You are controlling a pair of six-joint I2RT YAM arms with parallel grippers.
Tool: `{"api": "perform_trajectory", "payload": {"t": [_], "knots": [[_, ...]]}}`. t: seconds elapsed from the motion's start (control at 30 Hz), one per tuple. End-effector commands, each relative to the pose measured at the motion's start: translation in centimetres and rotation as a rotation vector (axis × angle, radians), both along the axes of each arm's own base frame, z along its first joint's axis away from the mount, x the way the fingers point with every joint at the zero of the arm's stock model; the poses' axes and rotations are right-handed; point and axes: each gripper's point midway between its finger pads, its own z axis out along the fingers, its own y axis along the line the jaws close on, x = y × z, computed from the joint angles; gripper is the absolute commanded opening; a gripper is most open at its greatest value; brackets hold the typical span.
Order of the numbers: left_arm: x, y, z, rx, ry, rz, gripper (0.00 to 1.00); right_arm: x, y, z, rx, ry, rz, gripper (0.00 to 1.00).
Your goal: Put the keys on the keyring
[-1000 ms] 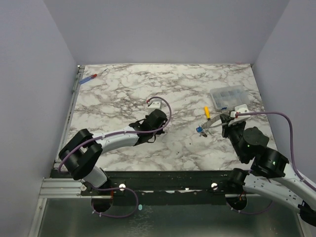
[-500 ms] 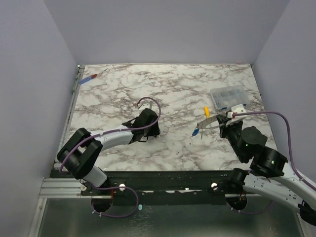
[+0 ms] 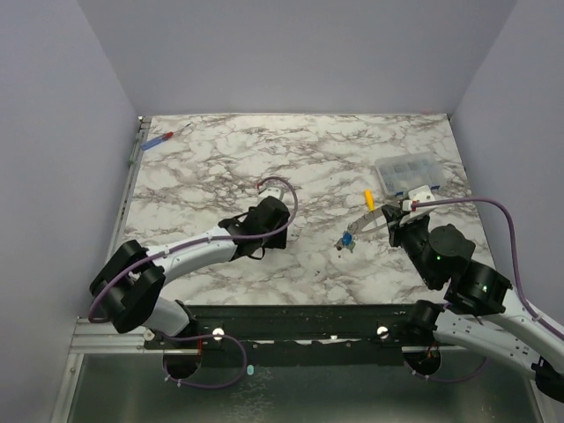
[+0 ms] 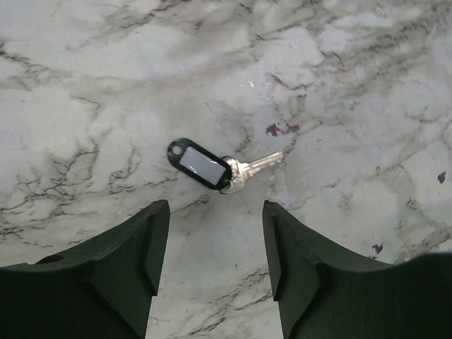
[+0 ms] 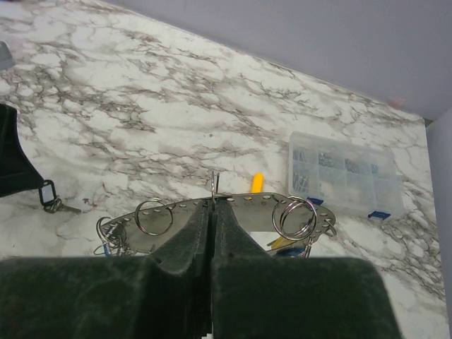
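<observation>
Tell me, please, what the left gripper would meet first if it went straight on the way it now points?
Probably the black-tagged key, lying on the marble table just ahead of the left gripper, whose fingers stand open; depth is unclear.

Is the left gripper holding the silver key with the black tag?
No, the silver key with the black plastic tag lies flat on the marble table, touching neither finger of the open left gripper.

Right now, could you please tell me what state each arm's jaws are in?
Left gripper: jaws open, holding nothing; black-tagged key lies just beyond them.
Right gripper: jaws closed on the keyring.
</observation>
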Motion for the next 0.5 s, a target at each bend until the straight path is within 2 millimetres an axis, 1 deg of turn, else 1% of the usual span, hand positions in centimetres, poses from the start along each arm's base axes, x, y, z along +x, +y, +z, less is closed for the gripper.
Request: {"api": "perform_trajectory", "payload": {"t": [0.0,0.1,0.17,0.23,0.47], "knots": [[-1.1,-1.3,-0.4,0.221,-0.047,-0.176,0.59,0.1,0.6,1.1,0.036,-0.030,0.026,0.01],[-1.0,-1.9,-2.2,0.323,-0.028,-0.233,0.53,-0.1,0.5,1.1,0.035,-0.029,0.026,0.01],[-0.6,-2.0,-2.9,0.362,-0.022,-0.237,0.45,-0.2,0.4,1.1,0.036,-0.028,0.027,0.01],[-0.2,-2.1,-3.3,0.386,-0.018,-0.233,0.41,-0.3,0.2,1.1,0.037,-0.028,0.026,0.01],[0.5,-2.2,-3.6,0.449,-0.024,-0.217,0.36,-0.4,0.2,1.1,0.037,-0.026,0.033,0.00]]}}
